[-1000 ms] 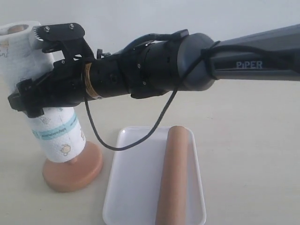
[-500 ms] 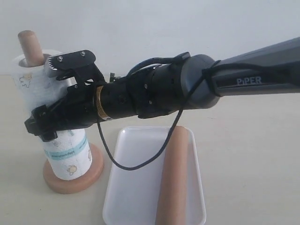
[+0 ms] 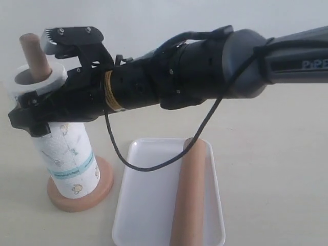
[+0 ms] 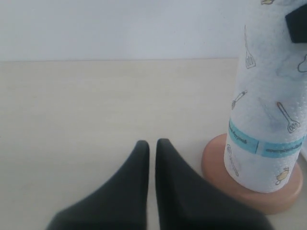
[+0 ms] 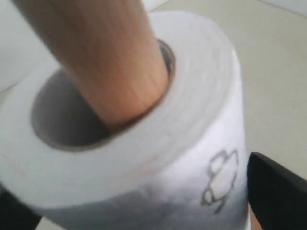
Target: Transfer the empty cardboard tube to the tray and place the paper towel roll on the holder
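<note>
**A:** What can't you see?

**B:** In the exterior view the right end effector (image 3: pixel 37 79) and its arm (image 3: pixel 205 77) cover the upper part of the roll (image 3: pixel 69 154). Most of the holder's (image 3: pixel 105 179) rod is inside the roll. Only its rounded top and the disc base show. The picture's edge cuts off the tube's (image 3: pixel 190 195) near end.

**A:** Where's the roll relative to that end effector?

**B:** It sits on the holder, resting on the base, between two fingers that stand wide apart. The blurred wrist view shows a sliver of gap on one side.

**A:** And the tube?

**B:** It lies lengthwise in the tray (image 3: pixel 146 205), on the side away from the holder.

**A:** The left end effector (image 4: pixel 152 143)?

**B:** Its fingers are pressed together and hold nothing. It is over the table (image 3: pixel 271 169), near the holder's base.
</note>
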{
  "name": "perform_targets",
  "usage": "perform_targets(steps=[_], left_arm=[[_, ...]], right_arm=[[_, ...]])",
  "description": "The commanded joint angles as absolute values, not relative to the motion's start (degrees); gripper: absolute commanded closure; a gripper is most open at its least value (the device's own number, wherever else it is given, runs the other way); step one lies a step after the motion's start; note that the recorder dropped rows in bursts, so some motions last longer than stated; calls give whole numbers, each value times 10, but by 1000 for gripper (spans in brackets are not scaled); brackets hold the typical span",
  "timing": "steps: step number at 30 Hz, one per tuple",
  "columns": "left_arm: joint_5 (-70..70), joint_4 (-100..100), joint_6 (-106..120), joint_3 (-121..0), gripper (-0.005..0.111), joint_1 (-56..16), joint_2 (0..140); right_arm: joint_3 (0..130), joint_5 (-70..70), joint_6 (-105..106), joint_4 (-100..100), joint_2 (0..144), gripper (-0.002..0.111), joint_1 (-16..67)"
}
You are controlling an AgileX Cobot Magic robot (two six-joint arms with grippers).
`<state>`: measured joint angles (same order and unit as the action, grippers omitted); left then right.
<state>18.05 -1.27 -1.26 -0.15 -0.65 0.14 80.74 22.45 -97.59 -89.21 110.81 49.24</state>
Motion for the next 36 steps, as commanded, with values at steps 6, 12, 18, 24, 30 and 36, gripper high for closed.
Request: perform_targets(steps=[6, 12, 18, 24, 30, 36], left_arm=[[180, -6, -10, 0, 103, -5, 0], [180, -6, -10, 0, 103, -5, 0], [180, -6, -10, 0, 103, -5, 0], [180, -6, -9, 0, 103, -5, 0], [180, -6, -9, 0, 103, -5, 0], [180, -6, -9, 0, 103, -5, 0]], right_arm=[[806, 282, -1090, -999, 972, 3, 491], [806, 328, -1109, -999, 862, 3, 491], [806, 438, -1146, -999, 805, 3, 491], [806, 477, -1160, -999, 761, 3, 491], [806, 468, -1172, -999, 725, 3, 480], [806, 457, -1196, -999, 689, 3, 433]])
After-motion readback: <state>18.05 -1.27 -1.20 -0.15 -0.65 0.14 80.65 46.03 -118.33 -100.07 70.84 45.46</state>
